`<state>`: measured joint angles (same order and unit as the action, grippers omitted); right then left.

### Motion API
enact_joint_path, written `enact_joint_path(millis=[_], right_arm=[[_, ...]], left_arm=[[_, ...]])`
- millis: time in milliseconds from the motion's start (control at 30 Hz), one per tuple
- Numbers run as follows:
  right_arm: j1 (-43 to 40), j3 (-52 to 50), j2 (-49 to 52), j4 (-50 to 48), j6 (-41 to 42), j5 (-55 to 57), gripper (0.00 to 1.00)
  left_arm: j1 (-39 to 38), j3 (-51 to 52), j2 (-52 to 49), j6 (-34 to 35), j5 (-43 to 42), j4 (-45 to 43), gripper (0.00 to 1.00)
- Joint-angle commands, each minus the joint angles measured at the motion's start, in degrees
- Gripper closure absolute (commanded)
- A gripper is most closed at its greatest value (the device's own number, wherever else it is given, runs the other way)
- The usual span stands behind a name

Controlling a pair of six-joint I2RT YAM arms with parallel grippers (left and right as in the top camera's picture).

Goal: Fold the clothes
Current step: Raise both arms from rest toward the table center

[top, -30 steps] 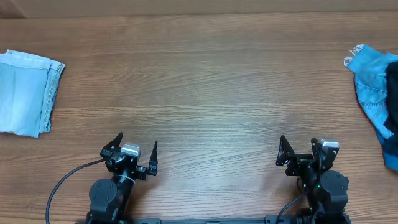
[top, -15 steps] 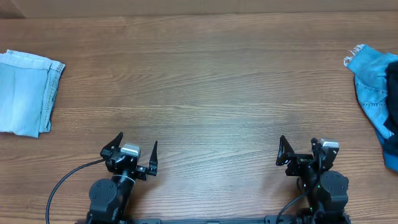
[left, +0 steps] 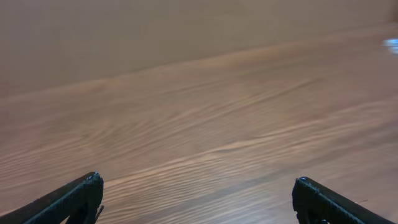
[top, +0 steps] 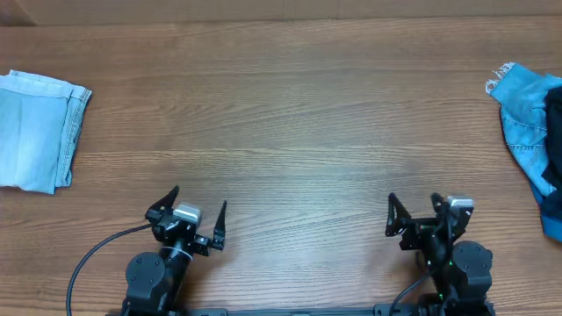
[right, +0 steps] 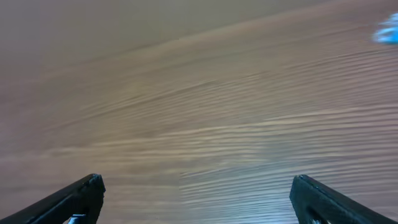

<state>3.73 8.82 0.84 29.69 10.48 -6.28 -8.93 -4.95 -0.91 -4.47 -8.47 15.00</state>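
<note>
Folding seems between garments: a pale blue piece lies folded at the left edge of the table, while a brighter blue denim piece and a dark navy garment sit crumpled at its right edge, partly out of view. The left gripper and right gripper hang at the table's near edge, fingers spread, holding nothing. Next, the right arm likely must reach that heap and drag one garment to the table's middle.
</note>
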Motion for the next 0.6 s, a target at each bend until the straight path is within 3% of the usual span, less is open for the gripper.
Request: enact_joint_path(millis=[0, 133, 333, 567], right_arm=[[-0.4, -0.5, -0.7, -0.3, 0.3, -8.7, 0.0], [-0.4, 0.1, -0.6, -2.5, 3.0, -11.4, 0.0], [-0.4, 9.8, 5.0, -1.6, 3.6, -10.4, 0.0], [-0.4, 32.3, 32.2, 6.8, 3.1, -0.1, 0.0]], left_arm=[[-0.1, 0.3, 0.6, 5.2, -9.8, -0.4, 0.0], [-0.1, -0.2, 0.6, 12.1, -9.3, -1.7, 0.0], [-0.1, -11.6, -4.7, 13.0, -4.2, 2.4, 0.0], [-0.1, -37.7, -31.2, 11.7, 3.1, 15.9, 0.0]])
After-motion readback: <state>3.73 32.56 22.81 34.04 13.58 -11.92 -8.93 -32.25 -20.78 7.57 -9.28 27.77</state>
